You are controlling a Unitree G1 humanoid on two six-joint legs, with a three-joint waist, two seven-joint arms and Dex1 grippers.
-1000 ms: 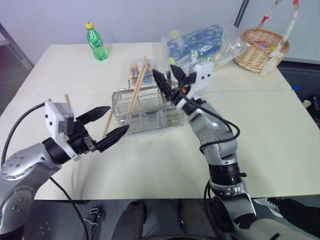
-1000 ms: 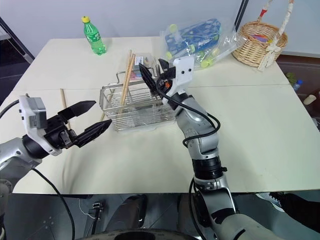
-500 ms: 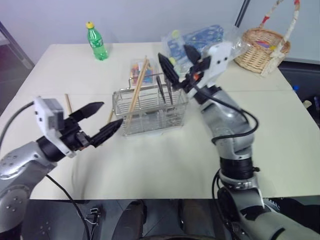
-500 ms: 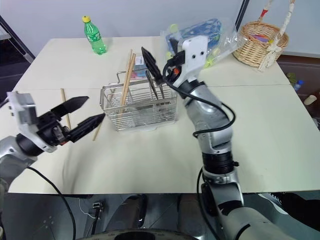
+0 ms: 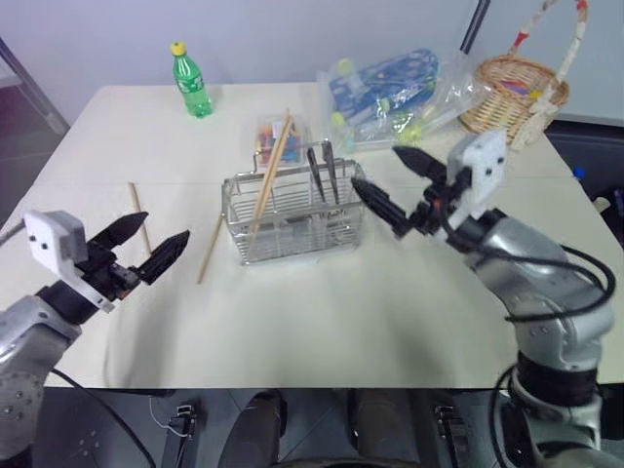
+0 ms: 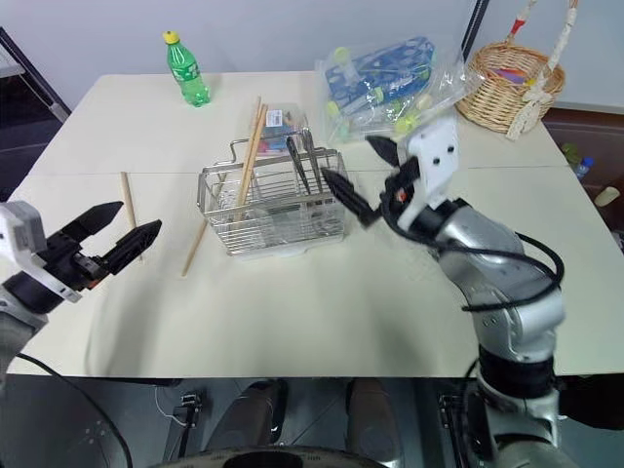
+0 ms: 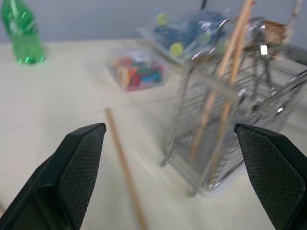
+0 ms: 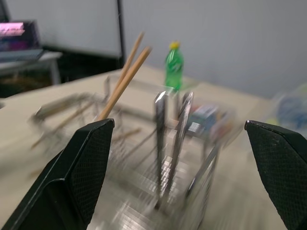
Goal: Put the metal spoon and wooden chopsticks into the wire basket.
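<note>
The wire basket (image 5: 292,216) stands mid-table. Two wooden chopsticks (image 5: 274,164) lean in its left part. Beside them two slim metal handles (image 5: 324,174) stand upright; which is the metal spoon I cannot tell, as the bowls are hidden. One more chopstick (image 5: 210,249) lies on the table left of the basket, and another (image 5: 138,216) lies farther left. My left gripper (image 5: 164,227) hovers open and empty by that far chopstick. To the right of the basket my right gripper (image 5: 374,166) is open and empty, pointing at it.
A green bottle (image 5: 190,83) stands at the back left. Behind the wire basket is a clear box of coloured pieces (image 5: 268,132). A plastic bag of blue items (image 5: 395,90) and a wicker basket (image 5: 512,93) sit at the back right.
My right gripper has drawn back from over the wire basket to its right side, open. My left gripper has moved left, away from the basket.
</note>
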